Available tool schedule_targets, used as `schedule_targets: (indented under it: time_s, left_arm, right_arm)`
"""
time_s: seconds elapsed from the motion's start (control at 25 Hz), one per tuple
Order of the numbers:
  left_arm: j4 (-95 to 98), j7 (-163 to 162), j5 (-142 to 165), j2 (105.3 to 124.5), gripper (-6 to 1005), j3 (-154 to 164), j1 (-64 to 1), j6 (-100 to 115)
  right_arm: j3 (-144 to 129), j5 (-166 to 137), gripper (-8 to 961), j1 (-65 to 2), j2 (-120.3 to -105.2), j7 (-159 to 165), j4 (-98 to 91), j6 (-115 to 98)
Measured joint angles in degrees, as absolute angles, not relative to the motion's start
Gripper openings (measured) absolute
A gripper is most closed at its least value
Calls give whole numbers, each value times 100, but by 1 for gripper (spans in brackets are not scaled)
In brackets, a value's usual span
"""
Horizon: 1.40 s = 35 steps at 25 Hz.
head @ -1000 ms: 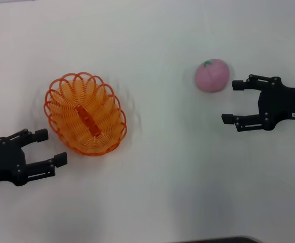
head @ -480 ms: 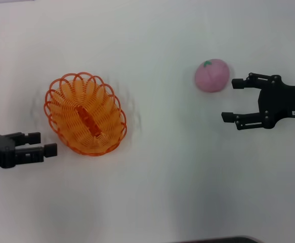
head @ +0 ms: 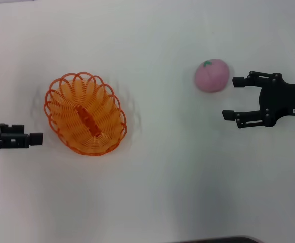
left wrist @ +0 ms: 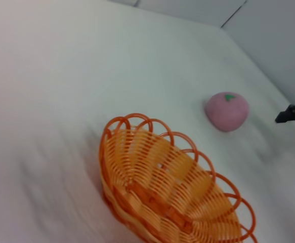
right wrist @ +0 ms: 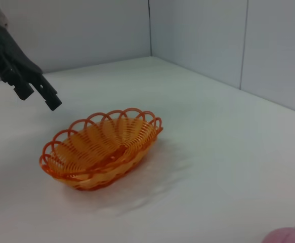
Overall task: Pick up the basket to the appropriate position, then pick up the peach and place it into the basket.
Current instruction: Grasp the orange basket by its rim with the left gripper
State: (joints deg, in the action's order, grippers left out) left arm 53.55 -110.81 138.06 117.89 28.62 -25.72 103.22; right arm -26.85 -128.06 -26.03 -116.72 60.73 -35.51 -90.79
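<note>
Head view shows my work laid out on a plain white counter (head: 157,192), smooth and matte. On my left side lies the basket (head: 85,113), an oval of glossy orange plastic wire, its ribs running in close curved lines up to a rim of open scalloped loops, with a solid orange bar along its bottom. Its long axis runs on a slant, from the far left down toward the near right in the head view, and it sits upright with its mouth open to the ceiling. Well apart from it, on my right, rests the peach (head: 212,75), round, pink, soft and matte, with a small green leaf mark on its top. My left gripper (head: 35,138) hangs just beside the basket's outer left rim, not touching it; I see it edge-on, but its jaws stand wide open. My right gripper (head: 233,98) is black and angular, with its jaws spread wide, pointing toward the middle of the counter; the farther jaw tip lies just beside the peach, apart from it. A small white label sits on its body, and its writing is too small to read. From the right wrist view the basket looks shallow and boat-shaped.
</note>
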Motion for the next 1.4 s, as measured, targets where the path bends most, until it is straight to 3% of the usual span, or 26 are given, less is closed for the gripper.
schedule_targets:
  time_s: [0.56, 1.4]
  left_arm:
    - [6838, -11708, 13970, 11992, 899, 3869, -2907, 10164]
    - [7218, -12040, 15176, 12205, 899, 5326, -4107, 9624]
  right_arm:
    - [-2689, -12859, 944, -2628, -11671, 6082, -3551, -9050]
    - [-2690, -12858, 941, -2645, -11672, 6082, -3551, -9034]
